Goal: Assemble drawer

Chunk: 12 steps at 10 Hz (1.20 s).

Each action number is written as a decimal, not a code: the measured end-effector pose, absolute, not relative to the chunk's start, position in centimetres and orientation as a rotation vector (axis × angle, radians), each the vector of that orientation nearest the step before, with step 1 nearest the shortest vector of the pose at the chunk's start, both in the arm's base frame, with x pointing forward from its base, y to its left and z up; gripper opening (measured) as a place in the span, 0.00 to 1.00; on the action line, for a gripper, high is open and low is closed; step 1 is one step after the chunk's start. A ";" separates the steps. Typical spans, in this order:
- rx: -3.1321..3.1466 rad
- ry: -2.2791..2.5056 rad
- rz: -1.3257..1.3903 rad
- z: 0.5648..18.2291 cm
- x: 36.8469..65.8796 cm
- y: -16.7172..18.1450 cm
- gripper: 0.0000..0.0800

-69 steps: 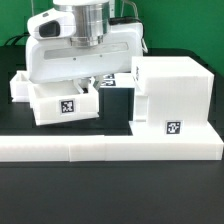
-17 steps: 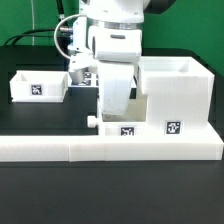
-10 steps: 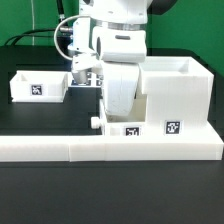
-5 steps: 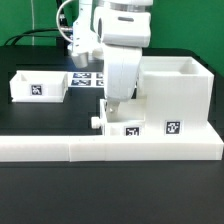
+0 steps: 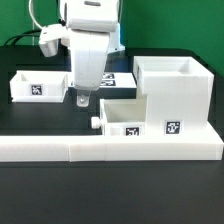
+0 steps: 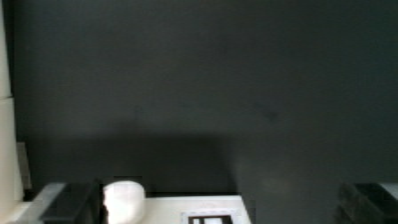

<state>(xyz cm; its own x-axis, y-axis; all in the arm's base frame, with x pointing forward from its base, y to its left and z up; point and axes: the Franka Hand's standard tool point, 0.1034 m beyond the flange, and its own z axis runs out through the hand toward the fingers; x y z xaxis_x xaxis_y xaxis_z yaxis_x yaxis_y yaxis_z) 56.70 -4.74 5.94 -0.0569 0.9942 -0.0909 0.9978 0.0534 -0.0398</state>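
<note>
The white drawer housing (image 5: pixel 175 92) stands at the exterior view's right, with a tag low on its front. One tray (image 5: pixel 122 117) sits partly inside its lower opening, its knob (image 5: pixel 93 124) sticking out toward the left. The second tray (image 5: pixel 38 85) lies apart at the far left. My gripper (image 5: pixel 83 100) hangs open and empty above the black table, between the two trays and touching neither. In the wrist view the jaws stand wide apart at both edges around my gripper (image 6: pixel 214 200), with the knob (image 6: pixel 121 200) and the tray's tagged face (image 6: pixel 205 214) below.
The long low white border wall (image 5: pixel 110 148) runs along the front, against the housing and the inserted tray. The marker board (image 5: pixel 118 80) lies flat behind my hand. A black cable (image 5: pixel 25 38) loops at the back left.
My gripper has let go of the tray and moved up and toward the exterior view's left. The tray stays partly in the housing's lower opening.
</note>
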 end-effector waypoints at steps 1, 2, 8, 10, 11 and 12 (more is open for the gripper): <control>2.130 2.253 -0.142 5.9 56.7 -4.8 0.81; 2.124 2.265 -0.141 5.8 56.6 -5.4 0.81; 2.140 2.511 0.044 3.1 56.7 -6.0 0.81; 2.159 2.496 0.047 3.0 56.6 -6.6 0.81; 2.160 2.496 0.046 2.9 56.5 -6.6 0.81; 2.141 2.509 0.053 2.8 56.5 -6.5 0.81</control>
<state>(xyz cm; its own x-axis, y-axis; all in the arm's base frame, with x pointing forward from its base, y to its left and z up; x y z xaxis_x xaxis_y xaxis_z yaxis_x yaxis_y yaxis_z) 56.48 -6.48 2.77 -0.1503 0.9787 0.1396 0.9837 0.1622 -0.0774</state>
